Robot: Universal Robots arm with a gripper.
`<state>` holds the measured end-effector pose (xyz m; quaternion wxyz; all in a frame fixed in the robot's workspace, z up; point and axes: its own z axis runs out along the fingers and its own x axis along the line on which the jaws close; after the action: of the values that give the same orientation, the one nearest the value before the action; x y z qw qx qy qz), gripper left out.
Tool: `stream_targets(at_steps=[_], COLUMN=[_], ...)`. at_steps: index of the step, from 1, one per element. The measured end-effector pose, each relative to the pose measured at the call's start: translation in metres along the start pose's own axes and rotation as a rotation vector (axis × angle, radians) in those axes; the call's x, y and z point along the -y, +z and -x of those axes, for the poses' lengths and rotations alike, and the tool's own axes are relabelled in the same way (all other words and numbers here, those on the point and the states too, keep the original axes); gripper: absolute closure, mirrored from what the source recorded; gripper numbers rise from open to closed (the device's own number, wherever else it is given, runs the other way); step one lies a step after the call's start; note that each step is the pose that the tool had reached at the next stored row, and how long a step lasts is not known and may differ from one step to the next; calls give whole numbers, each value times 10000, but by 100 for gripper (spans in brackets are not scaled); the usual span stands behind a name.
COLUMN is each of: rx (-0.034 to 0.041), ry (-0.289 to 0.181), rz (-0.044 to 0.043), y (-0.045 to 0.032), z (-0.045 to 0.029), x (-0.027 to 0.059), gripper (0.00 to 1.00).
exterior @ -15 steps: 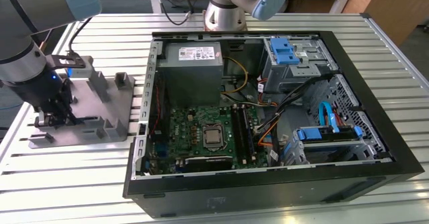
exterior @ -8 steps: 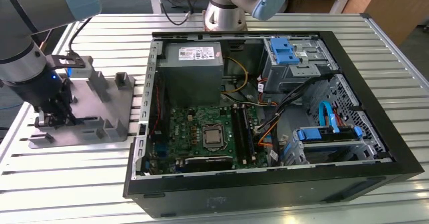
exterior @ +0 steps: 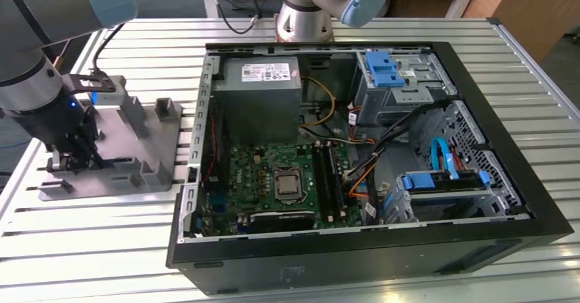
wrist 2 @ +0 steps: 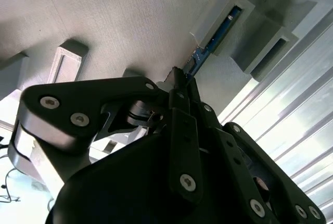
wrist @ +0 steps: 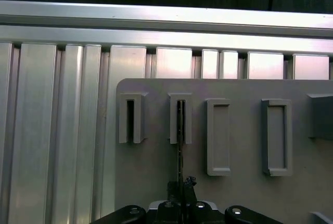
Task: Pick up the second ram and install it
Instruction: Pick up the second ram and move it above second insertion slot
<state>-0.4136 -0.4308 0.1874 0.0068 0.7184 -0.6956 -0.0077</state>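
Observation:
The second ram [wrist 2: 216,35] is a thin blue-green board standing on edge. Its far end sits in a slotted post [wrist 2: 229,13] of the grey fixture plate [exterior: 113,181]. In the first wrist view the second ram [wrist: 180,146] appears edge-on as a dark line running from a slot [wrist: 180,117] down to my gripper [wrist: 180,185]. The black fingers [wrist 2: 183,109] come together on the board's near end, so my gripper [wrist 2: 179,81] is shut on it. In the exterior view my gripper [exterior: 77,157] is low over the fixture plate, at that view's left, beside the open computer case [exterior: 363,248].
The open case holds a green motherboard [exterior: 272,181] with long black memory slots [exterior: 331,181], a grey power supply [exterior: 258,89], blue drive brackets [exterior: 444,181] and loose cables. Upright posts [exterior: 136,116] rise from the fixture plate. The ribbed aluminium table [exterior: 81,248] lies underneath.

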Motion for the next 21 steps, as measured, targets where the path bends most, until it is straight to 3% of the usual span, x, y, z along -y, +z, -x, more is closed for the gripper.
stream_targets(at_steps=[4,11,21], rx=[36,114,178], ry=[-2,-2,-4], rz=[0,-3,-5], y=[-50,-209,-336], z=[0,0,1], x=[-1,-5,-7], gripper=[86,86,86])
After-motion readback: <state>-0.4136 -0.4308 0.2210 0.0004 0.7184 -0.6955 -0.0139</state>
